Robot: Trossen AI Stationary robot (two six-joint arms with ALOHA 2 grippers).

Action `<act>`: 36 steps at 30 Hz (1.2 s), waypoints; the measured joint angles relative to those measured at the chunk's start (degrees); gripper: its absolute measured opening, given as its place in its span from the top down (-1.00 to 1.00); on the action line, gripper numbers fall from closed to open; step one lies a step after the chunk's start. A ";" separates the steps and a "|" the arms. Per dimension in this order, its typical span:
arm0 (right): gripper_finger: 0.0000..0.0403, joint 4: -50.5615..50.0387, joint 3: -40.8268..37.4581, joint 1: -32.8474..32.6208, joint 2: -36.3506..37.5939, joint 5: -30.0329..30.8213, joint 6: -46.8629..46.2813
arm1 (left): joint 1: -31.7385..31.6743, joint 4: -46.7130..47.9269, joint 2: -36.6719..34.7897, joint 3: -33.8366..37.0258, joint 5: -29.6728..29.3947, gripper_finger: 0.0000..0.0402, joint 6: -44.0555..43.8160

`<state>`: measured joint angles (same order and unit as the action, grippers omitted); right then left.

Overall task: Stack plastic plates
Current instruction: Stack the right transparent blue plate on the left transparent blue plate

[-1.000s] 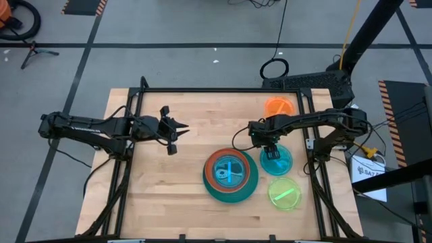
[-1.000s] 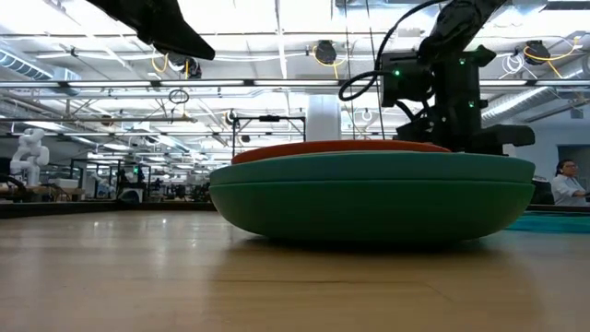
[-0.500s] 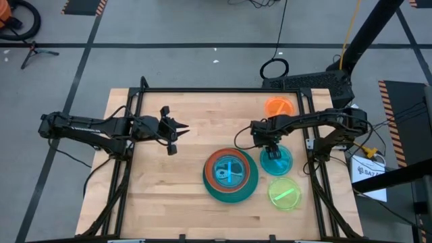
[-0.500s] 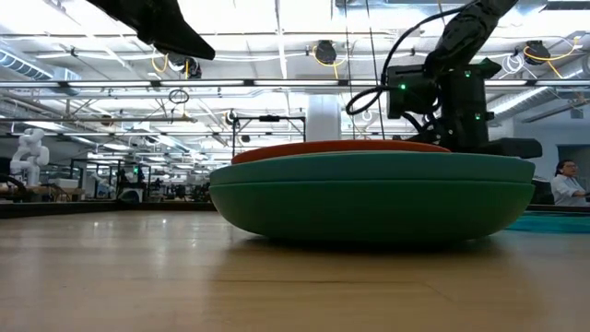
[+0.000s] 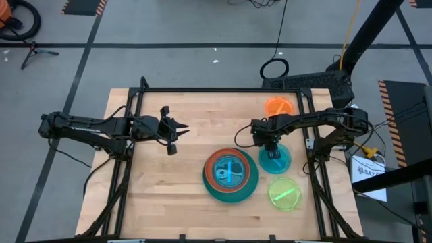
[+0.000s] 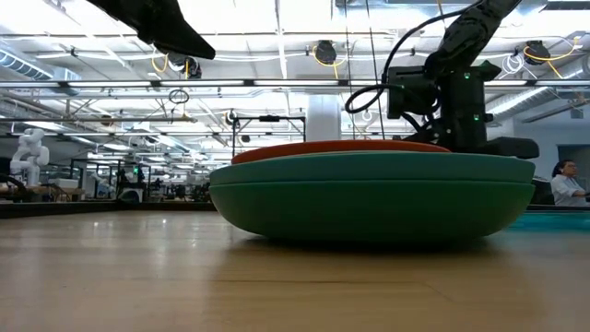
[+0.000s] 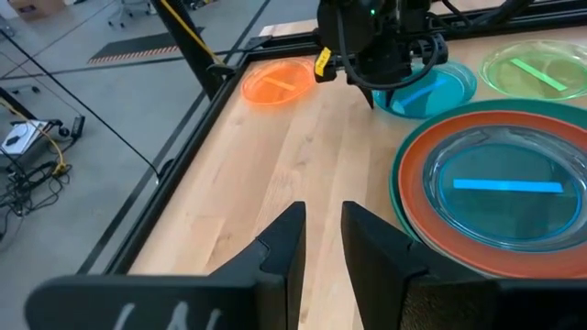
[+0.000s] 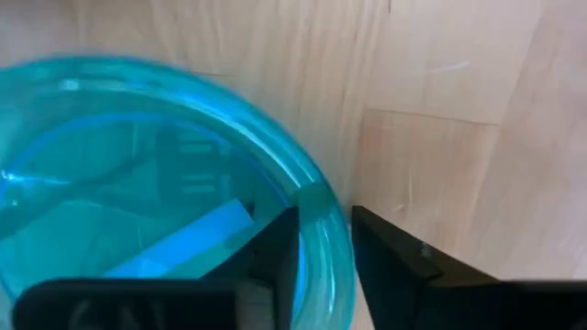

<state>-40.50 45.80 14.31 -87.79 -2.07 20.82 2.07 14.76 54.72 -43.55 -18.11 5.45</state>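
Observation:
A stack (image 5: 231, 177) stands mid-table: a large teal plate, a red-orange plate, and a translucent blue plate on top. A small translucent blue plate (image 5: 279, 160) lies flat to its right, with an orange plate (image 5: 279, 106) farther back and a lime plate (image 5: 285, 194) nearer. My right gripper (image 5: 270, 146) is down on the small blue plate's far-left rim, closing on it. My left gripper (image 5: 182, 130) hovers over bare table left of the stack, its fingers slightly open. My right gripper (image 8: 326, 252) straddles the small blue plate's rim (image 8: 323, 218), with one finger (image 8: 275, 252) inside the dish and the other outside. The fingers come from above, pointing down. The plate sits flat on the table.
A black frame rail (image 5: 223, 90) runs along the table's far edge, and side rails border the left and right. The wooden tabletop (image 5: 169, 189) is bare left of the stack. People and equipment stand in the room beyond the table.
My right gripper has come down a little, settling on the small blue plate's rim. The plates have stayed where they were.

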 joint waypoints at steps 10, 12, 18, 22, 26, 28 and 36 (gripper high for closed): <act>0.86 -0.48 -0.02 0.02 0.20 0.45 2.35 | 0.00 -0.04 0.00 0.00 0.00 0.60 0.02; 0.90 -0.52 0.00 0.02 0.20 0.46 2.42 | 0.00 -0.02 0.00 0.00 0.00 0.60 0.02; 0.94 -2.31 0.94 0.02 0.10 0.50 1.93 | 0.00 -0.03 0.01 -0.01 0.00 0.60 0.02; 0.95 -4.83 3.65 0.02 0.02 0.97 0.98 | 0.00 -0.04 0.00 -0.02 0.00 0.60 0.04; 0.95 -8.45 6.58 0.02 0.02 2.71 0.43 | 0.00 -0.03 0.00 -0.02 0.00 0.60 0.02; 0.95 -10.57 8.17 0.02 0.02 4.75 -0.42 | 0.00 -0.04 0.02 -0.02 0.00 0.60 0.02; 0.99 -23.65 17.89 0.02 0.04 14.24 -5.41 | 0.00 -0.04 0.02 -0.02 0.00 0.60 0.04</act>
<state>-64.14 63.69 14.33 -87.74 12.18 15.42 2.07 14.72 54.74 -43.57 -18.11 5.49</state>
